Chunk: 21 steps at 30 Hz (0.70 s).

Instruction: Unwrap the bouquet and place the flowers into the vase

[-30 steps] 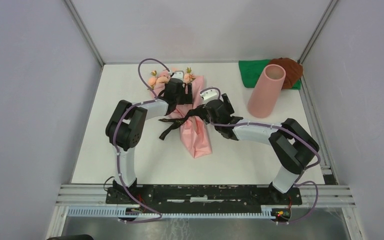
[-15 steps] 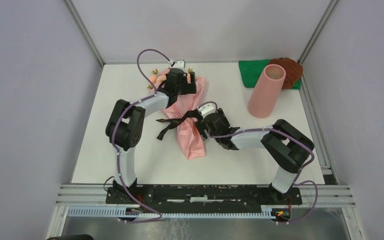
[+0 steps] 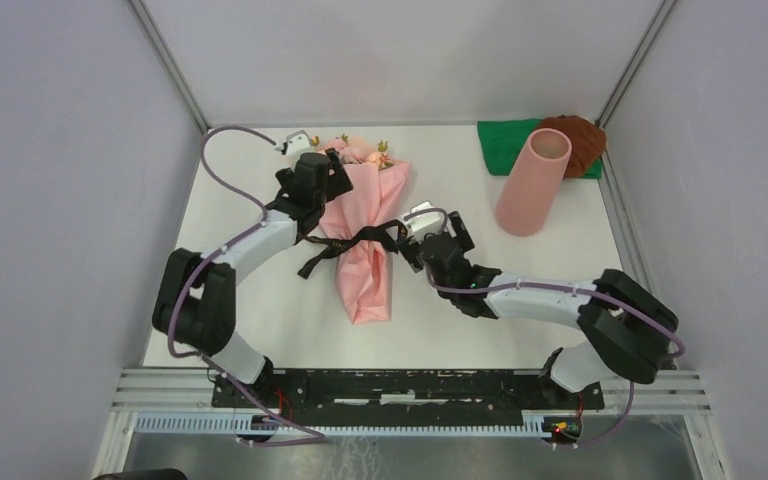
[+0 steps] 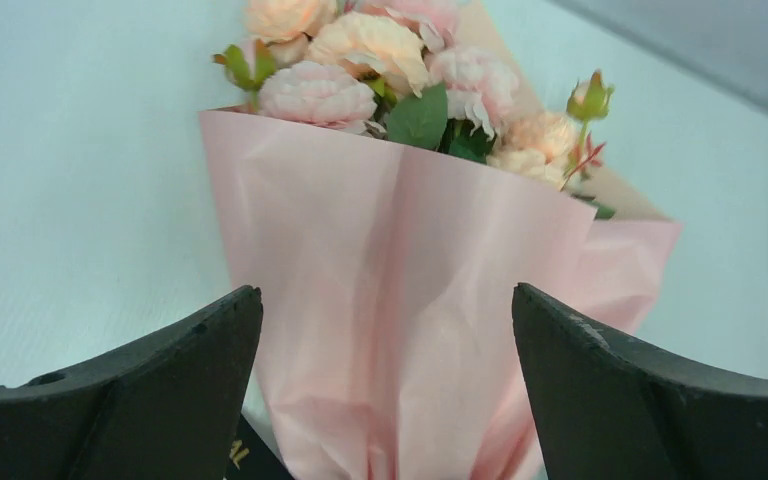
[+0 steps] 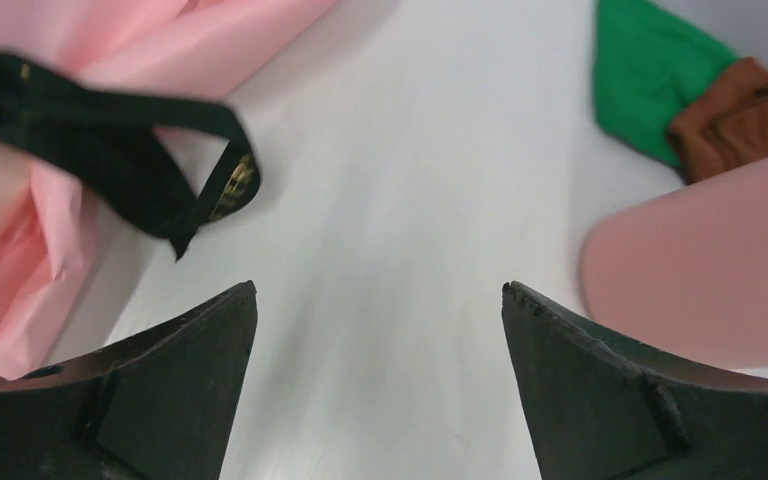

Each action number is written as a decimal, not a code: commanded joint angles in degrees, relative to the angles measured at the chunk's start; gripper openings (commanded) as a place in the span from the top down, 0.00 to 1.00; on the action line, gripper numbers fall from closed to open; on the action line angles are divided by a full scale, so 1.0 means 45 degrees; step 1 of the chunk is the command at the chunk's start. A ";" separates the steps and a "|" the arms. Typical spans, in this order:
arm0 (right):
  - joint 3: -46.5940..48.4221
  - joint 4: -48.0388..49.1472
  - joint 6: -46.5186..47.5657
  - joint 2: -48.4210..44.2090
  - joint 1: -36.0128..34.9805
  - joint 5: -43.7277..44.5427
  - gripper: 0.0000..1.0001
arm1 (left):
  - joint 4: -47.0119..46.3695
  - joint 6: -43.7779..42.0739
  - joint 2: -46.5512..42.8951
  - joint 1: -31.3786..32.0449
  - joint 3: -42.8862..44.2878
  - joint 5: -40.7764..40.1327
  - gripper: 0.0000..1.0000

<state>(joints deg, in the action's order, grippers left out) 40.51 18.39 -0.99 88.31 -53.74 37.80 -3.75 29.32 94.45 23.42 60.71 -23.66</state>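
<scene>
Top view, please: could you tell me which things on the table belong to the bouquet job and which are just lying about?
Part of the job: bouquet, black ribbon, flowers, vase.
Just lying about: green cloth, brown bundle, both at the far right corner behind the vase.

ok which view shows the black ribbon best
Top external: the whole ribbon shows, tied round the bouquet's waist, tails trailing left. Right wrist catches only one looped end beside the pink paper; left wrist shows just a dark scrap at the bottom edge.
</scene>
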 commanded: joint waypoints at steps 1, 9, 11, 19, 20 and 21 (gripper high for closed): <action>0.0225 0.0521 0.1070 -0.1272 0.0563 0.1618 0.02 | 0.2277 0.4214 -0.2041 -0.0297 -0.0758 -0.1525 0.00; 0.1023 -0.0287 0.0792 0.0194 0.0789 -0.0015 0.03 | 0.0206 1.1244 -0.6182 -0.0343 -0.6400 0.0125 0.10; 0.1094 -0.0456 0.0736 0.0482 0.0788 -0.0006 0.03 | -0.0315 1.2196 -0.7468 -0.0351 -0.7545 0.0006 0.11; 0.1127 -0.0477 0.0694 0.0687 0.0789 -0.0344 0.04 | -0.0264 1.2547 -1.0109 -0.0401 -0.8834 -0.1821 0.07; 0.1196 -0.0575 0.0690 0.0707 0.0799 -0.0372 0.05 | -0.0193 1.2579 -1.0062 -0.0424 -0.8739 -0.1950 0.08; 0.1230 -0.0640 0.0690 0.0736 0.0789 -0.0425 0.05 | -0.0050 1.2553 -0.9929 -0.0459 -0.8541 -0.2040 0.09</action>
<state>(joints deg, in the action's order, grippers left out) 43.35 15.64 2.26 91.26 -50.13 37.01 -1.34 81.43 49.67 21.71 22.22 -27.66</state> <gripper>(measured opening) 0.960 0.926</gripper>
